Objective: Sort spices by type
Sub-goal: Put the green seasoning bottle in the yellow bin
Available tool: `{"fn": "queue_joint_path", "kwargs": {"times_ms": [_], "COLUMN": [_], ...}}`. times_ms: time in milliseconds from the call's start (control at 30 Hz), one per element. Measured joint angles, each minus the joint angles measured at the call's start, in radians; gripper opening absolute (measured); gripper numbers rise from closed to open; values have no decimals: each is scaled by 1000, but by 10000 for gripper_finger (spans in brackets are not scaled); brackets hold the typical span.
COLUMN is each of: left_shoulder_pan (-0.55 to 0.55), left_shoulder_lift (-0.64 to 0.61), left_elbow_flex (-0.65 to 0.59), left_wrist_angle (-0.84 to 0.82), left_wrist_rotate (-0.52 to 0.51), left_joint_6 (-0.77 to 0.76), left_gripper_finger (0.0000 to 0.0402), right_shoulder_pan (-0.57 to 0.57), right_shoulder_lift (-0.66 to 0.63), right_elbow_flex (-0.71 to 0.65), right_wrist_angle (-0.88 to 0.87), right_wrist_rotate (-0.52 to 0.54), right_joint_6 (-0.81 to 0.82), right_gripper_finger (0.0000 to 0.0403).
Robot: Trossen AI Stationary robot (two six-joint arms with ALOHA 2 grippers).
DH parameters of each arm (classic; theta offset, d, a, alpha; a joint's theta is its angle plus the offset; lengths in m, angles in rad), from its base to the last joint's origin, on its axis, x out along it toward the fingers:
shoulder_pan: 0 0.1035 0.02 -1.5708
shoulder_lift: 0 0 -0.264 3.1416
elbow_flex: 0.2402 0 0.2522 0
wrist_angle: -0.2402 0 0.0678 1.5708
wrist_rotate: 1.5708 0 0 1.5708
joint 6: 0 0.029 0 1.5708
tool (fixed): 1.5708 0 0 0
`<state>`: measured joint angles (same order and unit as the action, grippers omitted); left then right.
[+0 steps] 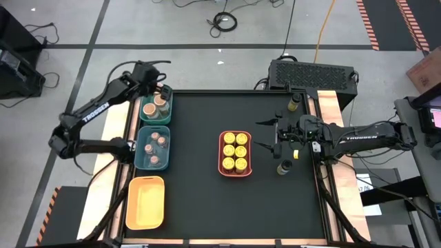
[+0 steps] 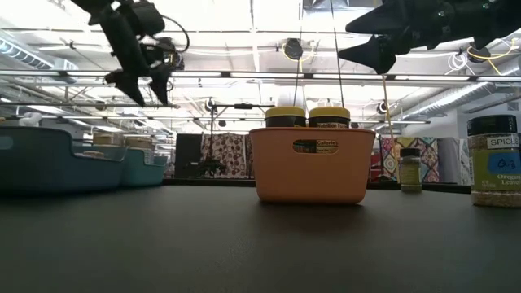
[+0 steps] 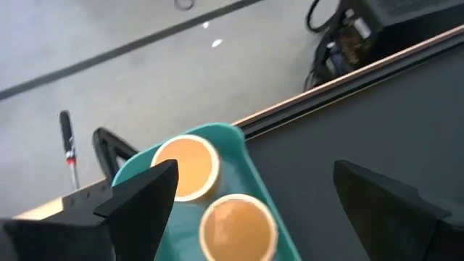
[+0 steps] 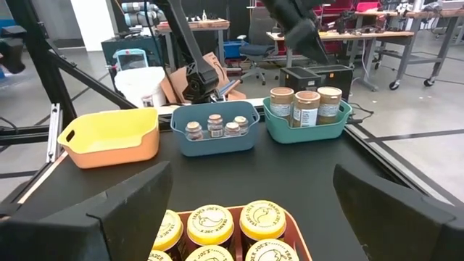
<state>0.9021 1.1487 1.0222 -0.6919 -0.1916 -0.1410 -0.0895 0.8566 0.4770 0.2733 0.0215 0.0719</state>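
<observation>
The spices are small round jars. Three tan-orange-lidded jars (image 4: pixel 305 106) stand in the green tray (image 1: pixel 156 118). Several tiny pinkish-lidded jars (image 4: pixel 212 126) fill the teal tray (image 1: pixel 141 147). Several yellow-lidded jars (image 1: pixel 234 151) sit in the coral tray (image 2: pixel 312 167). My left gripper (image 1: pixel 162 89) hangs open above the green tray's far end, with two tan lids (image 3: pixel 185 167) below it and nothing between its fingers. My right gripper (image 1: pixel 264 134) stands open and level, just right of the coral tray, pointing at it. Loose jars (image 1: pixel 283 167) (image 1: pixel 295 102) stand at the right edge.
A yellow tray (image 1: pixel 145 201) with nothing in it lies at the near left. Two labelled jars stand at the right. Bare black table (image 1: pixel 200 200) lies between the left trays and the coral tray.
</observation>
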Motion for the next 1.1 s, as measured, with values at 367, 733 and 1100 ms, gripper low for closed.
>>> {"fn": "queue_joint_path", "kwargs": {"times_ms": [367, 733, 1100], "left_shoulder_pan": [-250, -502, -755], "left_shoulder_lift": [-11, 222, 378], "left_elbow_flex": [0, 0, 0], "left_wrist_angle": [200, 541, 832], "left_wrist_rotate": [5, 171, 360], "left_joint_6": [-11, 79, 143], "left_gripper_finger": [370, 370, 370], "right_shoulder_pan": [0, 0, 0], "right_shoulder_lift": [0, 0, 0], "right_elbow_flex": [0, 0, 0], "right_wrist_angle": [2, -19, -60], "right_wrist_rotate": [18, 89, 138], "right_joint_6": [64, 216, 233], "right_gripper_finger": [375, 375, 375]}}
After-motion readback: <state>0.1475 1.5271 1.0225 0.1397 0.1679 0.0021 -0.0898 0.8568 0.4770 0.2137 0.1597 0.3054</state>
